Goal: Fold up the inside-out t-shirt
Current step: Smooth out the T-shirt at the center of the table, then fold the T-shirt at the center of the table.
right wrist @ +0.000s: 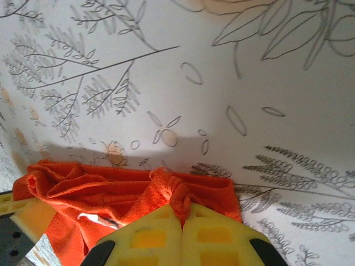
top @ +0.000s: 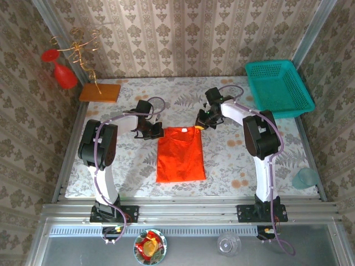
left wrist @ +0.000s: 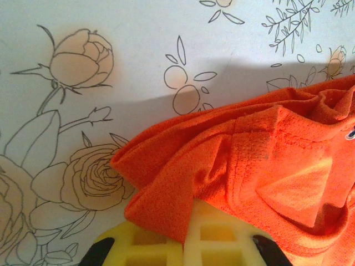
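The inside-out t-shirt (top: pixel 179 155) lies as a narrow bright orange-red rectangle in the middle of the floral table, its far edge toward the back. My left gripper (top: pixel 154 132) pinches the far left corner; in the left wrist view the yellow fingers (left wrist: pixel 155 244) are shut with a fold of the t-shirt (left wrist: pixel 244 160) between them. My right gripper (top: pixel 201 124) is at the far right corner. Its yellow fingers (right wrist: pixel 216 235) are shut on a bunched ridge of the t-shirt (right wrist: pixel 111 191). A small white label shows on the cloth.
A teal basket (top: pixel 278 87) stands at the back right. An orange wooden board (top: pixel 100 92) with a gold wire stand and a red cone ornament (top: pixel 64 75) sits at the back left. A clear cup (top: pixel 305 178) is at the right edge.
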Robot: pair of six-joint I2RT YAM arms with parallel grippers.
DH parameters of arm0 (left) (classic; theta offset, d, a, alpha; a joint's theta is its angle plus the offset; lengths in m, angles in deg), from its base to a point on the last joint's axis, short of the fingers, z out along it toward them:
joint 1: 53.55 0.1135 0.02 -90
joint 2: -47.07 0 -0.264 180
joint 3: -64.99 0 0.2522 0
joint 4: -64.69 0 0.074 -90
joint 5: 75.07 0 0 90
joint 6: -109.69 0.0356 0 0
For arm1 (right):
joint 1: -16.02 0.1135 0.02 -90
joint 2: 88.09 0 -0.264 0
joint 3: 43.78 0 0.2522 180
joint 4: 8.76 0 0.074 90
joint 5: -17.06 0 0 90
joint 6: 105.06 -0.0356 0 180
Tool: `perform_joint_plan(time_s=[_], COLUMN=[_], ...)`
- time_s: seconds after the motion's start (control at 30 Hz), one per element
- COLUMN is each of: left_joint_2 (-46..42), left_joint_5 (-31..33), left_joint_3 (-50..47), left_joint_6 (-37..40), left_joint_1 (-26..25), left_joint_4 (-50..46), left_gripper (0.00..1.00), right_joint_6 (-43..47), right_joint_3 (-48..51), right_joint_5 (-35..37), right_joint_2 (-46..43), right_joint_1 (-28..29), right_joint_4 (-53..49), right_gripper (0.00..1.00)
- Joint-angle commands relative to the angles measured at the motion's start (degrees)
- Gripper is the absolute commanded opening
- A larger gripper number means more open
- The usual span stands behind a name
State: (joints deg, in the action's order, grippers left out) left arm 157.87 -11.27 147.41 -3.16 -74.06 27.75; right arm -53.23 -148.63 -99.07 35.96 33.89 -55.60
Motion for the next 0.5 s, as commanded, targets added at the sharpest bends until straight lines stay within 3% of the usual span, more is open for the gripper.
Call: perform_joint_plan(time_s=[0.0,0.2,0.47], left_joint_2=[0.1,0.0,-0.2], left_joint_5=[0.5,0.5,0.6], left_joint_3=[0.2,0.1,0.1], left_joint_6=[1.1,1.1,1.0], left_joint_1=[0.5,0.5,0.4], left_joint_4=[-3.5,-3.6,-3.5], left_gripper=[0.0,0.0,0.0], right_joint_6=[-0.2,1.1,3.2], right_joint_3=[-0.4,-1.9,-3.4], right_joint_5=[1.0,2.0,4.3], right_joint_2=[1.0,-1.3,-3.0], right_joint_1=[0.0,0.4,0.8], right_joint_4=[-1.6,-4.2,-8.1], right_gripper=[0.05,0.19,0.27])
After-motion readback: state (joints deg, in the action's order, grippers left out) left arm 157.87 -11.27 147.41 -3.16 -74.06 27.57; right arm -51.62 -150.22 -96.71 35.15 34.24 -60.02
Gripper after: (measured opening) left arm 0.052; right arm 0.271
